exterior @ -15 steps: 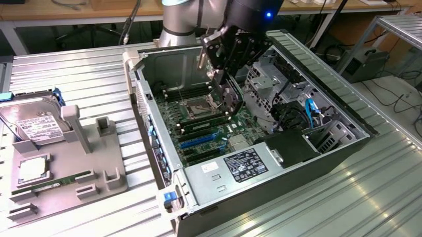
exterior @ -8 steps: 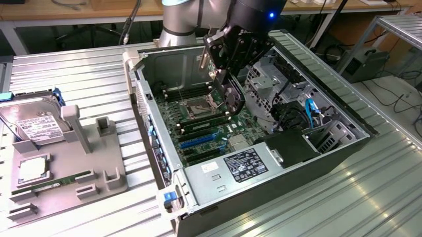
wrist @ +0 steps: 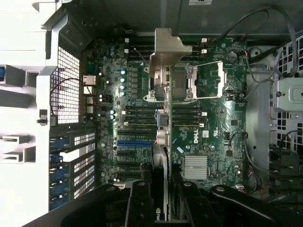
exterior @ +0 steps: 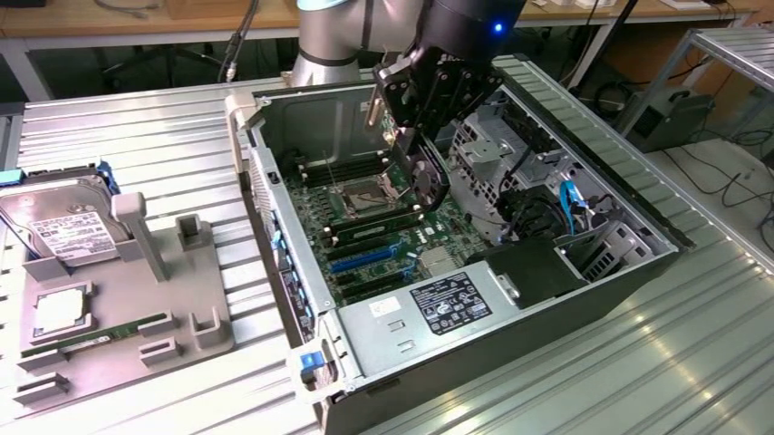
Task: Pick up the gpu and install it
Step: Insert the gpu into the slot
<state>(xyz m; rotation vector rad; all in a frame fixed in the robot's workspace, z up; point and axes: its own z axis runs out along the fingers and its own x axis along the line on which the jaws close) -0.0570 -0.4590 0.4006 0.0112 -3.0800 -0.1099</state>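
My gripper point(exterior: 411, 136) hangs inside the open computer case point(exterior: 629, 272), shut on the gpu point(exterior: 430, 181). The gpu is a thin black card held on edge above the motherboard point(exterior: 387, 227), clear of it. In the wrist view the gpu point(wrist: 161, 142) appears edge-on down the middle, with its silver end bracket point(wrist: 166, 47) at the far end over the CPU socket point(wrist: 203, 82). The black fingers point(wrist: 137, 203) clamp the card from both sides around my gripper point(wrist: 161, 194). One blue expansion slot lies beside the card, among black ones.
A grey fixture point(exterior: 181, 317) at the exterior view's left carries a silver hard drive point(exterior: 61, 222), a CPU point(exterior: 58, 313) and a green memory stick point(exterior: 97, 337). The power supply point(exterior: 448, 304) and drive cage point(exterior: 484, 154) crowd the case interior. A ribbed metal table point(exterior: 677, 362) surrounds everything.
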